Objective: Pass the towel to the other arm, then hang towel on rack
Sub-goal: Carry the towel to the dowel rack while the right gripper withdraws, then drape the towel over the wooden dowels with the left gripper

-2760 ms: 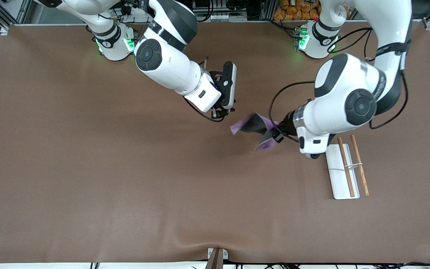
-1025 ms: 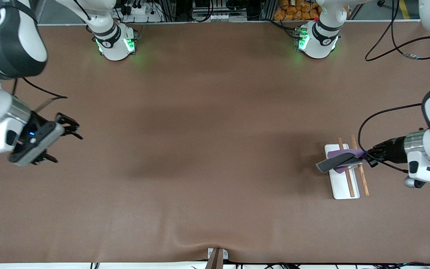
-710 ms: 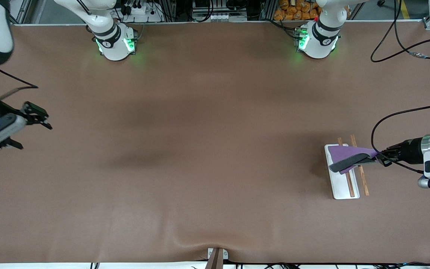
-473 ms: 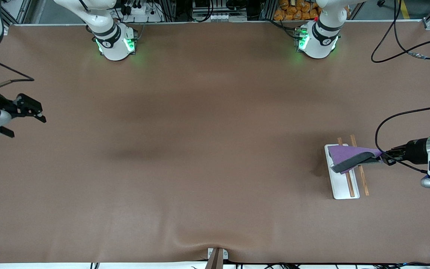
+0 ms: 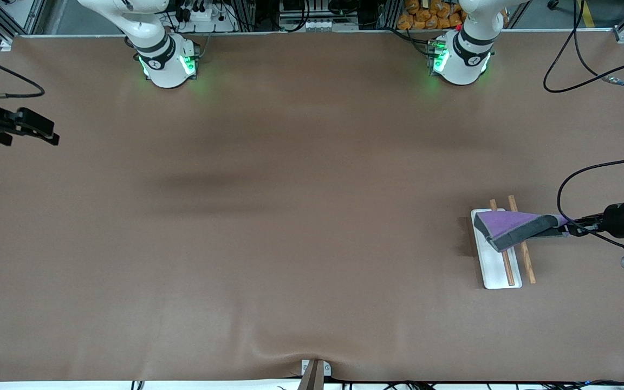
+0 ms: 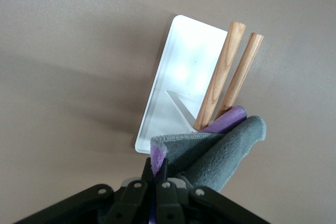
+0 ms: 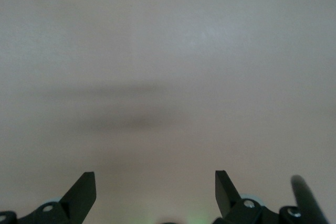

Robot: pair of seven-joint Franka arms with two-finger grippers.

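The towel, purple on one face and grey on the other, lies draped over the two wooden rods of the rack, a white plate near the left arm's end of the table. My left gripper is shut on the towel's corner and holds it over the rack. In the left wrist view the towel bunches at my shut gripper, with the rack past it. My right gripper is open and empty over the right arm's end of the table; its wrist view shows only bare table.
A brown mat covers the whole table. The two arm bases stand along the edge farthest from the front camera. A small bracket sits at the table's front edge.
My left gripper has drawn the towel across the rack's rods, away from the table's middle. My right arm has swung back to its own end of the table, empty.
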